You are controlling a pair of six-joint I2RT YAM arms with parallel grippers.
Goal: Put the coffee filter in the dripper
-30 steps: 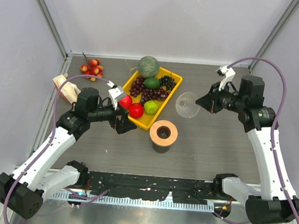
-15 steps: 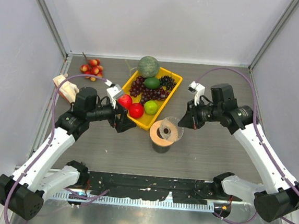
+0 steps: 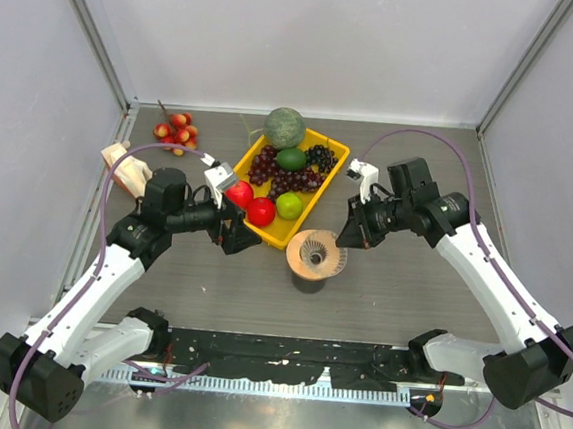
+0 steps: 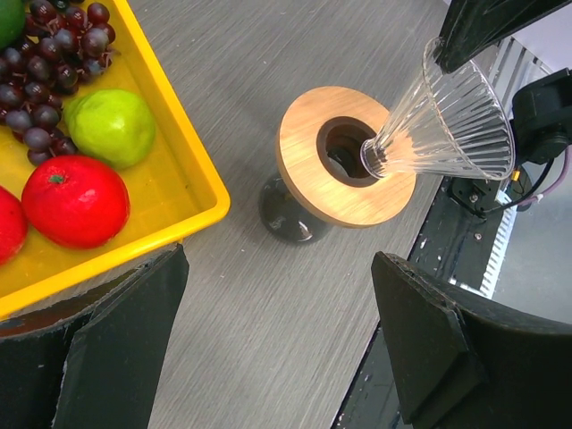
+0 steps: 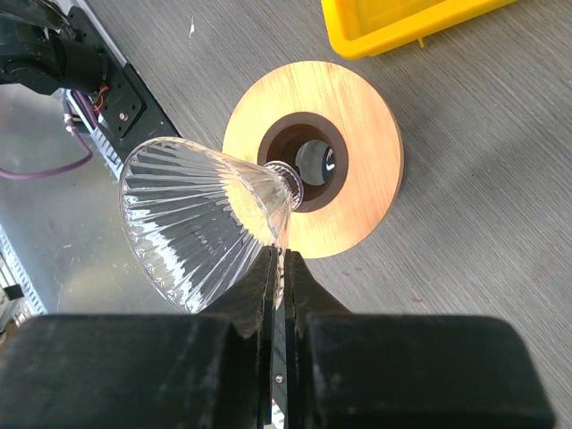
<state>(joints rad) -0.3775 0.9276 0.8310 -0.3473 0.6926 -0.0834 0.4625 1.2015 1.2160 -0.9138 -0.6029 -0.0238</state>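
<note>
this is a robot lab test cell: plain white walls (image 3: 312, 36) with metal frame posts (image 3: 92, 32) enclose a grey counter (image 3: 411, 286), with arms bolted on.

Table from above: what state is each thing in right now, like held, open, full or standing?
coffee filter: tilted on its side, held by its rim, narrow end at the hole of the wooden ring, not yet seated.
wooden ring: lying flat on top of the dark cup.
dark cup: upright.
yellow tray: holding fruit.
right gripper: shut on the coffee filter.
left gripper: open, empty.
</note>
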